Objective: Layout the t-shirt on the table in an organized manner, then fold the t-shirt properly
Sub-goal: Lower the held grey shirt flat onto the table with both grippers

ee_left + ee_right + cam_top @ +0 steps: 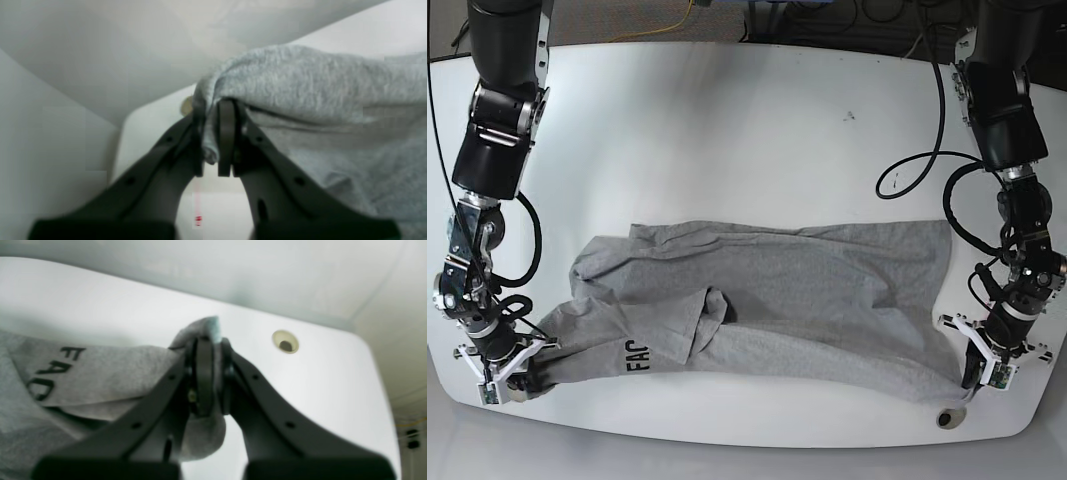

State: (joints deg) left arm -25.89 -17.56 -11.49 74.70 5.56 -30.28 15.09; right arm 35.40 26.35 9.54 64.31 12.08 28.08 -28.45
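The heather-grey t-shirt lies spread and wrinkled across the near half of the white table, with black letters "FAC" showing near its left end. My left gripper is shut on a bunched corner of the t-shirt, at the front right of the base view. My right gripper is shut on the opposite corner of the t-shirt, at the front left of the base view. The cloth is stretched between the two grippers along the table's front edge.
A round hole in the table sits close to my left gripper, and another hole lies beyond my right gripper. A red mark shows under my left gripper. A black cable loops over the table's right side. The curved front edge is near both grippers.
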